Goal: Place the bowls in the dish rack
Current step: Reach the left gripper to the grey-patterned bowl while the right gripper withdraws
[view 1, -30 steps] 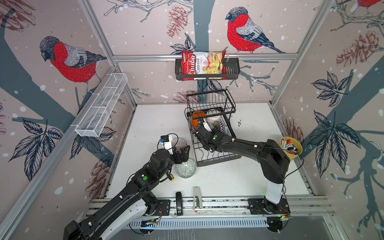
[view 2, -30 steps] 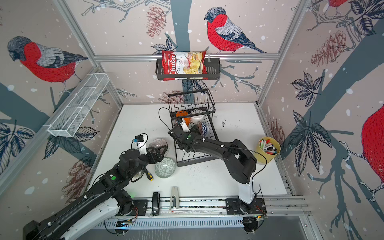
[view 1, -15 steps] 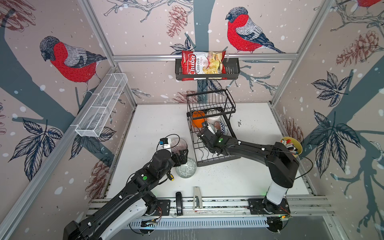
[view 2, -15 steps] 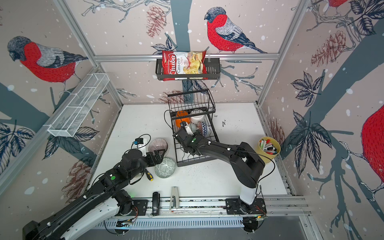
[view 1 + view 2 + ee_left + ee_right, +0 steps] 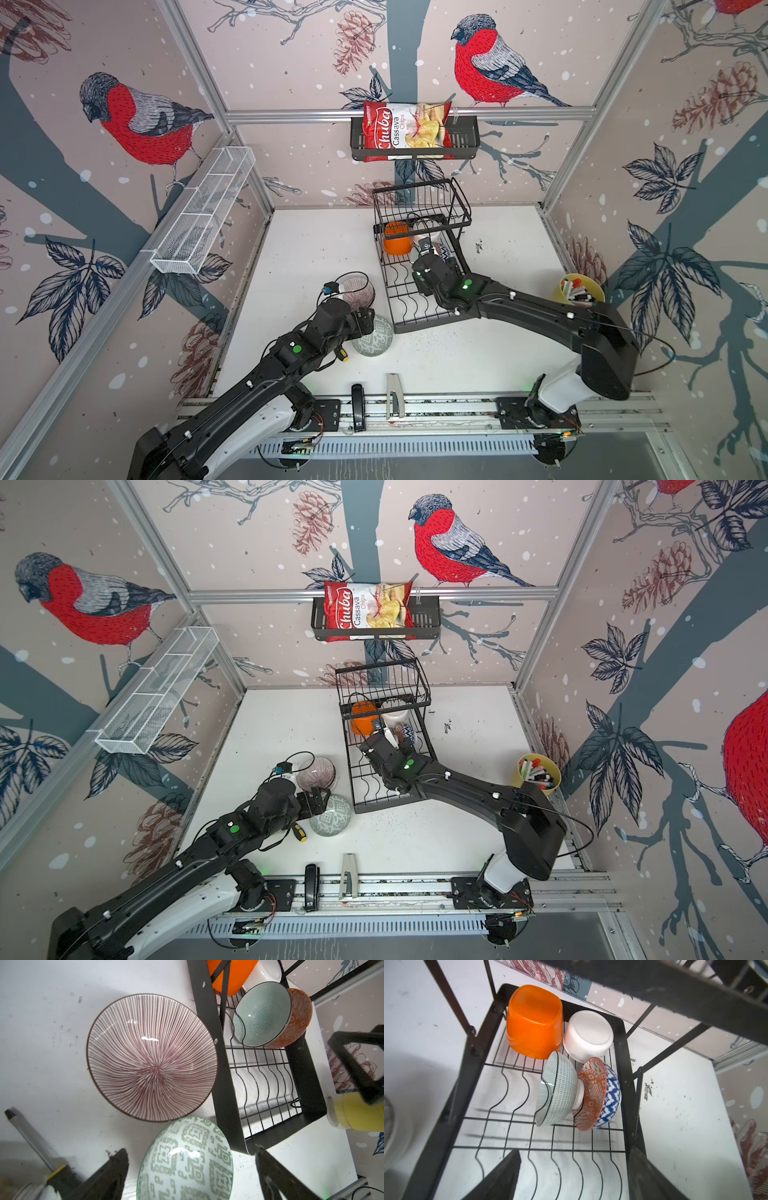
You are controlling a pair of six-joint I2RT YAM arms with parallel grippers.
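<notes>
we count four loaded on the dish rack (image 5: 452, 1105) lower tray: orange bowl (image 5: 534, 1022), white bowl (image 5: 588, 1033), pale green bowl (image 5: 558, 1088), orange-patterned bowl (image 5: 591, 1093) with blue zigzag outside (image 5: 611, 1101). just beside the rack lie the mauve-striped bowl (image 5: 151, 1057) and green-patterned bowl (image 5: 185, 1161), unloaded. left gripper (image 5: 191, 1150), spread, hangs over the latter; right gripper (image 5: 575, 1151), spread and empty, over the rack's free slots

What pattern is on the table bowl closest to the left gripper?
Pale green geometric motifs on a white bowl; clearest in the left wrist view.

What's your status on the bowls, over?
Both grippers open, empty. Left gripper over green-patterned bowl, right gripper over dish rack. Striped bowl also on table. Nothing blocking.
</notes>
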